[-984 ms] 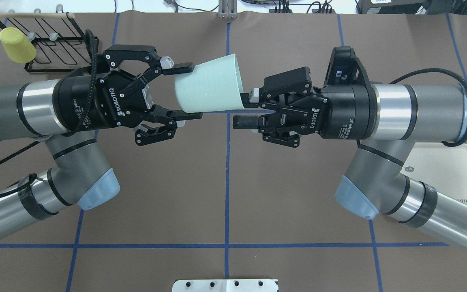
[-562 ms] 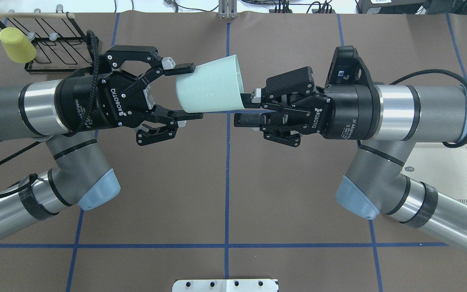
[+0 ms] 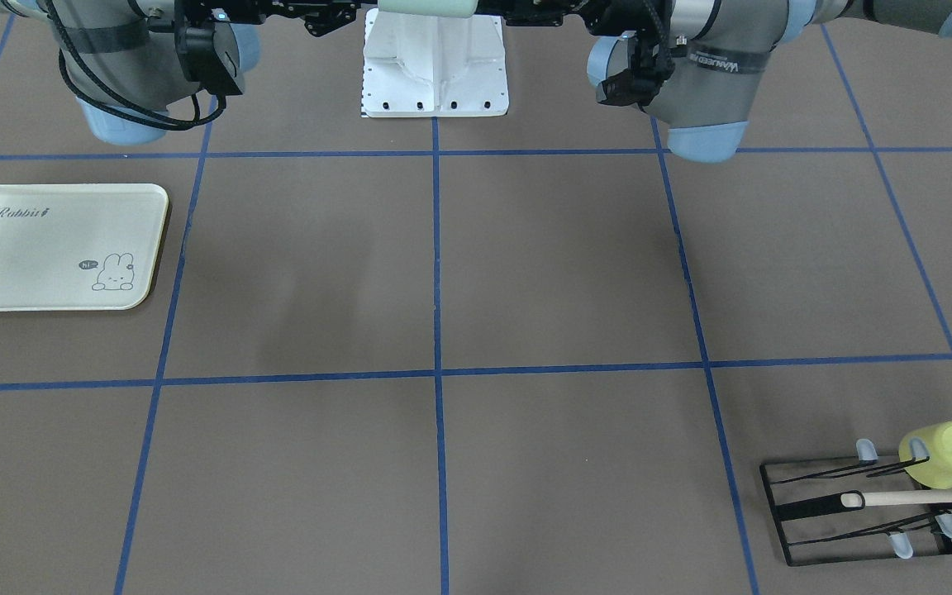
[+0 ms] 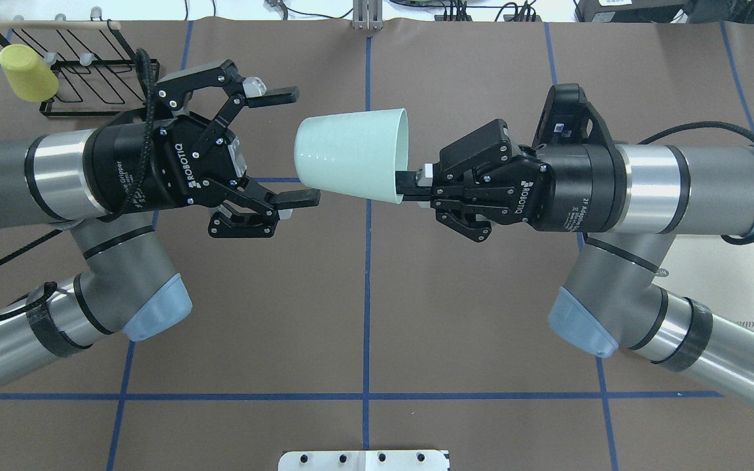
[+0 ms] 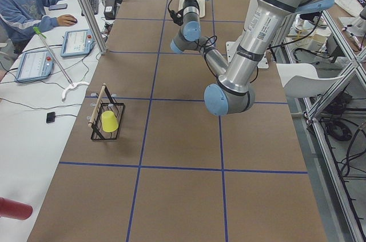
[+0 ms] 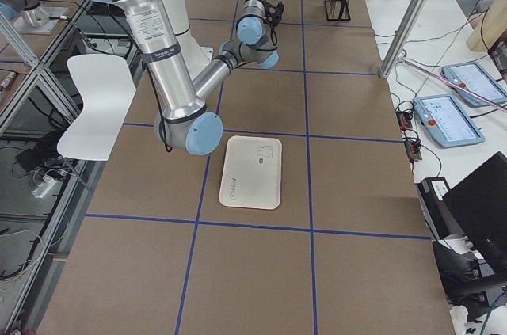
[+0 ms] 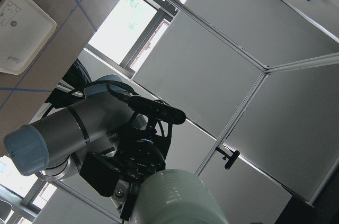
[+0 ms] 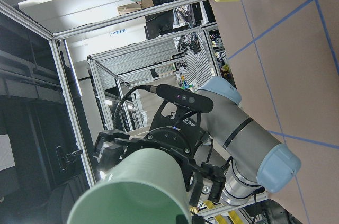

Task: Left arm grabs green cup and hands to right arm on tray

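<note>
The pale mint-green cup (image 4: 351,156) hangs on its side in the air over the table's middle, its mouth toward my right arm. My right gripper (image 4: 407,184) is shut on the cup's lower rim, one finger inside and one outside. My left gripper (image 4: 307,146) is open, and its fingertips (image 4: 283,97) stand apart from the cup's base, above and below it. The cup also shows in the left wrist view (image 7: 175,198) and the right wrist view (image 8: 139,188). The cream tray (image 4: 734,282) lies under my right arm; in the front view (image 3: 54,248) it is bare.
A black wire rack (image 4: 89,65) stands at the far left corner with a yellow-green cup (image 4: 27,72) on one prong and a wooden rod across it. The white robot base plate (image 3: 435,66) is at the near edge. An operator (image 5: 23,2) sits at the side desk.
My left gripper opened and let go of the cup. My right gripper closed on the cup's rim, and the cup shifted a little to the right and levelled out.
</note>
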### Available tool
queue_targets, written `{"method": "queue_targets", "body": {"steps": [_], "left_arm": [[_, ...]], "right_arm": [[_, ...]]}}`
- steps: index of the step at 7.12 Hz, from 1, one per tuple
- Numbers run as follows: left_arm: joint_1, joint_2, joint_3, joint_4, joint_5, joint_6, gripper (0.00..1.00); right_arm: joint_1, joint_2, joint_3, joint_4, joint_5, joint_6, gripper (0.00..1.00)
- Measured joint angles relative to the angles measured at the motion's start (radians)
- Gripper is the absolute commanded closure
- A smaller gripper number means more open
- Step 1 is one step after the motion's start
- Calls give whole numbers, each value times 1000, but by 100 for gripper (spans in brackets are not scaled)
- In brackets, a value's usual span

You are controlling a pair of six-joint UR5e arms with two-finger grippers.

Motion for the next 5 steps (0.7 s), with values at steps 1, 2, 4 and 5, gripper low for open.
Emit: {"method": "queue_targets", "body": {"steps": [1,2,4,5], "left_arm": [[-2,5,-5,-1,-1,2,0],[-6,6,-9,-1,-4,5,0],[-48,6,-14,38,-22,10,0],[-92,4,-17,93,-73,16,0]], "right_arm": [[2,-10,0,13,0,4,100],[5,-30,1,29,0,11,100],[22,-94,4,28,4,13,100],[35,-136,1,7,14,-13,100]]}}
